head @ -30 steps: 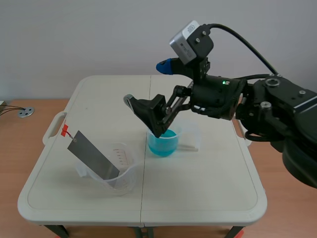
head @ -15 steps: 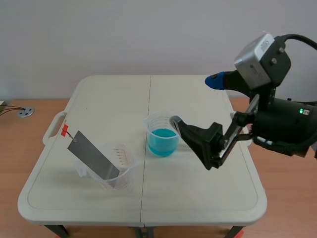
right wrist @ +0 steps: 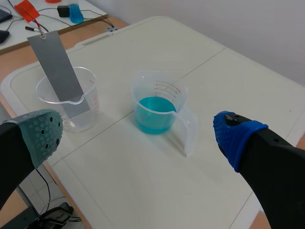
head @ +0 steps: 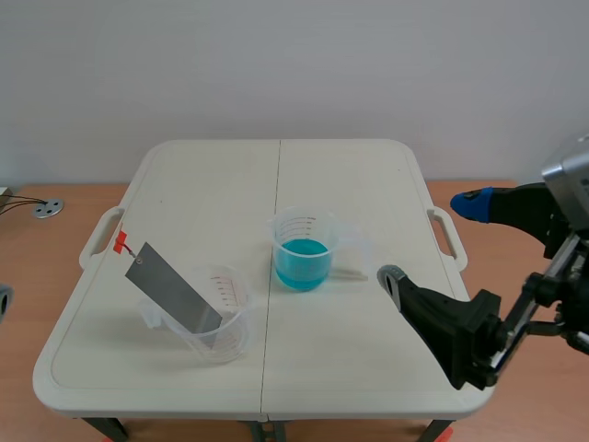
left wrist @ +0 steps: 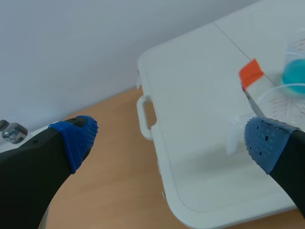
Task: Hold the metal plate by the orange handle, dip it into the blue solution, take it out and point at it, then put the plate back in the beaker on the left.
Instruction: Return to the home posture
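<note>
With the left gripper (left wrist: 171, 140) and right gripper (right wrist: 139, 134) both spread empty and the metal plate (head: 173, 293) leaning in the clear beaker (head: 225, 322) near the table's (head: 368, 368) front-left corner, we should pinch only its orange handle (head: 121, 241), lifting along its tilt

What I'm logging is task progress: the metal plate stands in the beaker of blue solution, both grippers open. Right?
No. The scene view shows the metal plate leaning in the clear beaker on the left, not the beaker of blue solution. Left gripper and right gripper are open.
</note>
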`<act>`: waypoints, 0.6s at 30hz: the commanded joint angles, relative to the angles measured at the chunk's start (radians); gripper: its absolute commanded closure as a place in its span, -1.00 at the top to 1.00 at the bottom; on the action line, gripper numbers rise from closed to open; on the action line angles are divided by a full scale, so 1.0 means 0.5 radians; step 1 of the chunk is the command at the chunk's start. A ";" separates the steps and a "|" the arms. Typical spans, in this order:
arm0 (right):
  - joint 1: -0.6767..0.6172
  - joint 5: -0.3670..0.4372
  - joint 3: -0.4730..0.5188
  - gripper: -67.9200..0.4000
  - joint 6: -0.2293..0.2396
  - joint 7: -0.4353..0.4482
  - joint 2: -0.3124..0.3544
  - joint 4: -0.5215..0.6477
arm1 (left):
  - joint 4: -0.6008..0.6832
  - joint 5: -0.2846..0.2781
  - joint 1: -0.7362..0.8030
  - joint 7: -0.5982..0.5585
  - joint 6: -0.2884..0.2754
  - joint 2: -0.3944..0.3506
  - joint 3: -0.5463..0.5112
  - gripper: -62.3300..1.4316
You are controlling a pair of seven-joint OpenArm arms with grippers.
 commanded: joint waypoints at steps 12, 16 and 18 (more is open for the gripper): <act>-0.386 0.118 0.237 0.95 -0.088 0.223 0.020 0.084 | 0.014 0.118 0.152 -0.159 0.010 0.177 0.099 1.00; -0.423 0.117 0.253 0.95 -0.102 0.235 0.020 0.085 | 0.014 0.189 0.151 -0.166 -0.026 0.247 0.100 1.00; -0.423 0.118 0.253 0.95 -0.104 0.234 0.020 0.085 | 0.014 0.191 0.152 -0.160 -0.055 0.249 0.100 1.00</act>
